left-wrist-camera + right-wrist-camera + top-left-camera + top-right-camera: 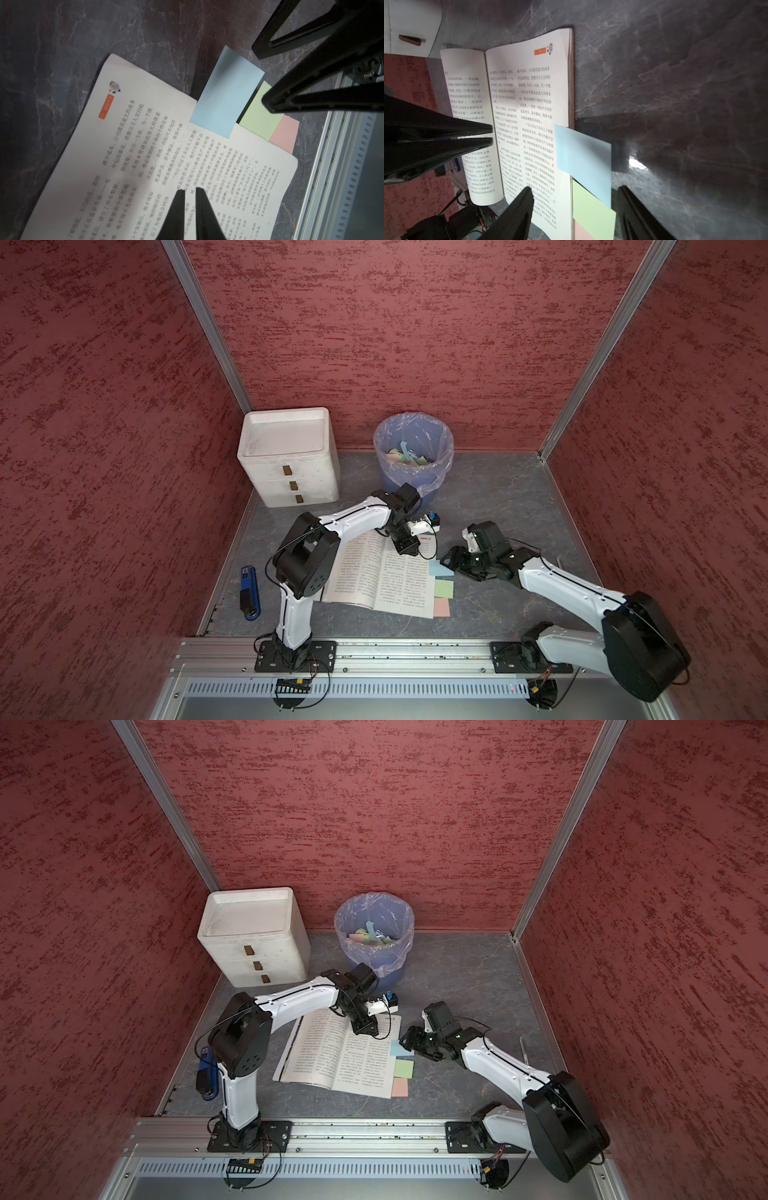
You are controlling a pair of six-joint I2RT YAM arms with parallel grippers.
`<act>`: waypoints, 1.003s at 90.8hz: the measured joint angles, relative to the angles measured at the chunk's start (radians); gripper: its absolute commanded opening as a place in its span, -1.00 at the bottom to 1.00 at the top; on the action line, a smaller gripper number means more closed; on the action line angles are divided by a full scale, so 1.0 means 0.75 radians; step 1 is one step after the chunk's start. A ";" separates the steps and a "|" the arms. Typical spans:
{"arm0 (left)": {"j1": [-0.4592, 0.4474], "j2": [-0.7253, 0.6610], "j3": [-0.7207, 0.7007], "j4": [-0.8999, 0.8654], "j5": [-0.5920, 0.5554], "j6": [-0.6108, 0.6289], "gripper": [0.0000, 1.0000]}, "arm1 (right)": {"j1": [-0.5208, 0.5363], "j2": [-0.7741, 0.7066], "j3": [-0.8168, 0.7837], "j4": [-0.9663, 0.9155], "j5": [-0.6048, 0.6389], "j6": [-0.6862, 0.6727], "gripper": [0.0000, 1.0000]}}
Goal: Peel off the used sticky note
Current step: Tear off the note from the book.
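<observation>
An open book (386, 572) lies flat with three blank-looking sticky notes along its right page edge: blue (438, 570), green (444, 588) and pink (441, 608). My right gripper (448, 561) stands open at the blue sticky note (583, 158). That note's free outer edge lies between the fingers (527, 199); contact cannot be told. In the left wrist view, the right gripper (261, 74) straddles the blue note's (226, 93) corner. My left gripper (190, 190) rests low over the right page, almost shut, with only a slit between its tips and nothing in it.
A lined blue bin (382, 435) holding several coloured notes stands behind the book. A white drawer unit (286, 460) sits at the back left. A blue stapler (250, 593) lies left of the left arm. The small white piece by the book's far corner is my left gripper's camera mount.
</observation>
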 measured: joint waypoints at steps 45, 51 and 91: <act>-0.056 0.245 0.244 0.028 -0.058 -0.022 -0.81 | -0.128 0.171 -0.102 0.286 -0.229 -0.007 0.18; -0.057 0.270 0.263 0.026 -0.070 -0.022 -0.81 | -0.156 0.166 -0.119 0.294 -0.245 -0.010 0.18; -0.061 0.340 0.352 0.013 -0.103 -0.027 -0.93 | -0.194 0.285 -0.130 0.420 -0.371 -0.031 -0.29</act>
